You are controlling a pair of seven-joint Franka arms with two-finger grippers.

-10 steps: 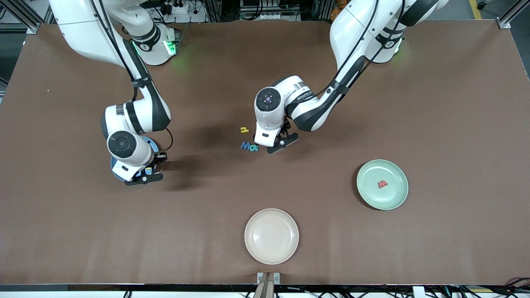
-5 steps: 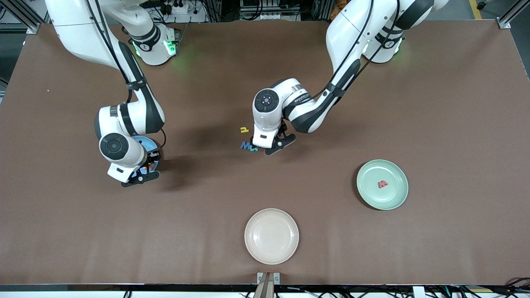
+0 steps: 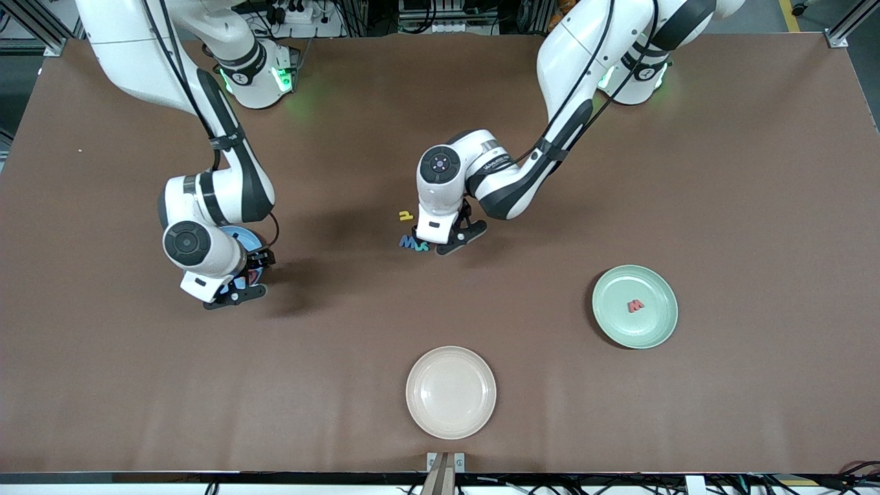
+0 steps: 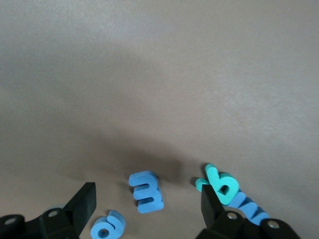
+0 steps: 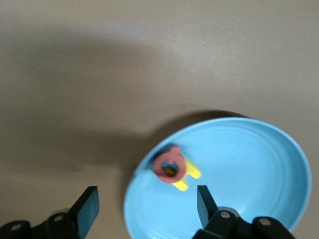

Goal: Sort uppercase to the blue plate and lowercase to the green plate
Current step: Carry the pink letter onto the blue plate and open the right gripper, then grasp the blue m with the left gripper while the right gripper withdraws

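Now right tool (image 5: 144,211) open, yellow H (image 5: 185,174) dropped onto blue plate (image 5: 249,164)

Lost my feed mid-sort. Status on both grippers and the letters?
Right gripper open over blue plate; red Q on yellow H there. Left gripper open, low over blue m. Nothing blocking.

Red Q (image 5: 166,166) lay on yellow H (image 5: 185,175) in the blue plate (image 5: 249,169); red w (image 3: 635,305) lay in the green plate (image 3: 653,330); yellow h (image 3: 406,216), blue m (image 4: 146,191), blue a (image 4: 107,227), teal R (image 4: 219,184) and blue W (image 4: 248,205) lay mid-surface.
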